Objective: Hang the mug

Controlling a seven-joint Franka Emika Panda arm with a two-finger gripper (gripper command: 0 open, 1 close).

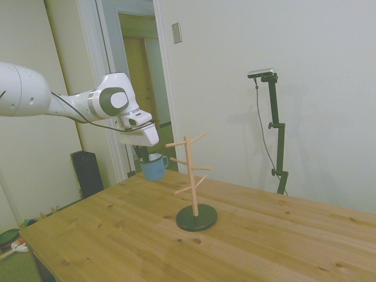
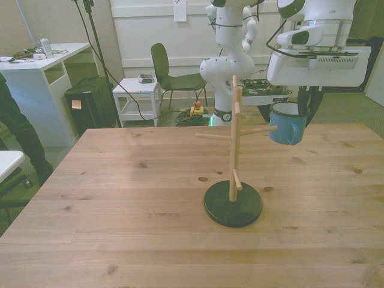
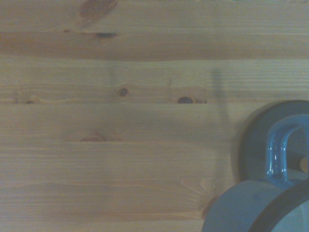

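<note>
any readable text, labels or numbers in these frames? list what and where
None readable.
Mug: plain blue, no print.
Peg stand: bare wood, no marking.
Orange tag on the black box in the background: too small to read.
Bottle on the white desk: label blurred.

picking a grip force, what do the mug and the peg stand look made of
Mug: probably enamelled metal, going by the glossy blue outside, white inside and thin dark rim; glazed ceramic can't be ruled out. Stand: pale bare wood for the post and pegs, with a matte dark round base whose material I can't tell. Table: knotty wood planks.
</note>
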